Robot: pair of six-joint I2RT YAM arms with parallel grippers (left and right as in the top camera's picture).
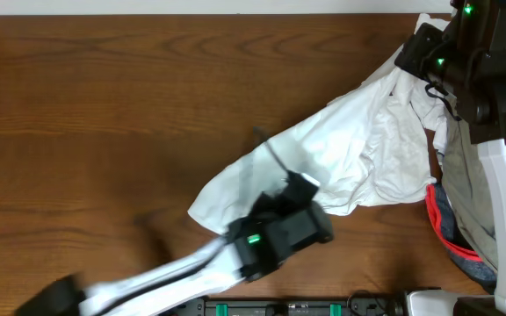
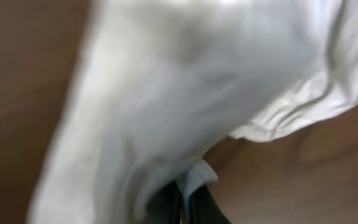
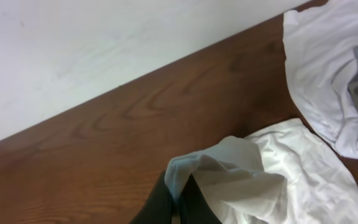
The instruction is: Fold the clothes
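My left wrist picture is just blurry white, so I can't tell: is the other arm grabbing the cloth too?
Observer: Yes. The right gripper is shut on a fold of the white garment, near the far edge of the table.
Operator: Is my cloth flat?
Observer: No. From overhead it lies crumpled, in a diagonal band from the far right down to the left gripper.
Operator: Any more clothes?
Observer: Yes, a pile of other clothes lies at the right edge, with a red strip showing.
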